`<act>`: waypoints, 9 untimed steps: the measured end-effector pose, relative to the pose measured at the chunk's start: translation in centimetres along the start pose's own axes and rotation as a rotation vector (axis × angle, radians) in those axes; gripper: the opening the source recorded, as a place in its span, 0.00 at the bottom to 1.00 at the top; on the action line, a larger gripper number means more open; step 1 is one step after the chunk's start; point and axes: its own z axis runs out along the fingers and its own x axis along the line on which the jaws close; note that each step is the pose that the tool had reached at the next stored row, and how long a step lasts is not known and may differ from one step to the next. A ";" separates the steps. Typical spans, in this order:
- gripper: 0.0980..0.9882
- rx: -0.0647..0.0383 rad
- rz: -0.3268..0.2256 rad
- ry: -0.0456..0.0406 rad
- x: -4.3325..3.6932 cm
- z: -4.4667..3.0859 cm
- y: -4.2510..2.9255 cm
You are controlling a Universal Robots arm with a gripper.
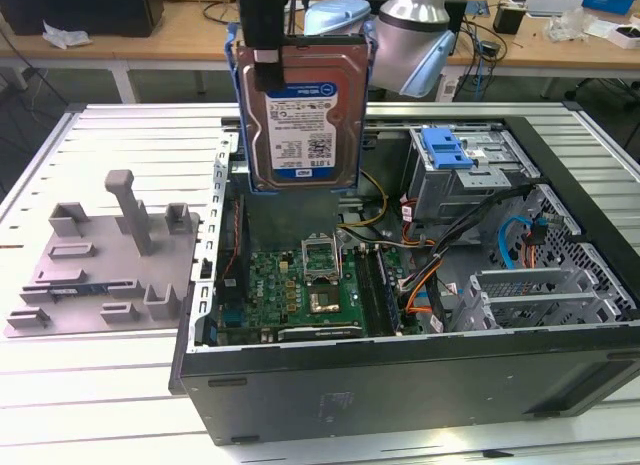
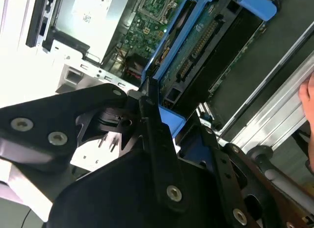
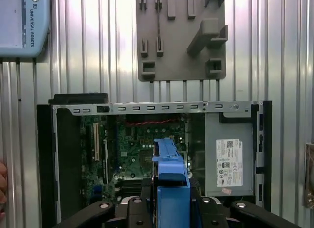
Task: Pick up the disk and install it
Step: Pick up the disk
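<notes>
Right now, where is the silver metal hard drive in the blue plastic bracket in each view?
Exterior view: the silver metal disk hangs upright in the claw above the open black computer case.
Second wrist view: edge-on, just beyond the claw, connectors showing.
First wrist view: edge-on, blue bracket facing the camera.
Shared landmark: the green motherboard.

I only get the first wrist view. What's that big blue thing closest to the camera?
Observer: That's the blue bracket around the disk. The exterior view shows the disk's labelled silver face, standing on edge.
Operator: Is it resting on something?
Observer: No. The gripper clamps its upper edge, and it hangs over the open case.
Operator: Anything else blue in there?
Observer: Yes, a grey drive cage with a blue latch sits inside the case, toward the exterior view's right of the disk.
</notes>
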 end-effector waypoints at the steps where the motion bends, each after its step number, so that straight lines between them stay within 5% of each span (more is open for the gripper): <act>1: 0.30 0.000 0.000 -0.0003 0.09 0.00 -0.23; 9: 0.30 0.000 0.000 -0.0051 0.79 0.04 -2.19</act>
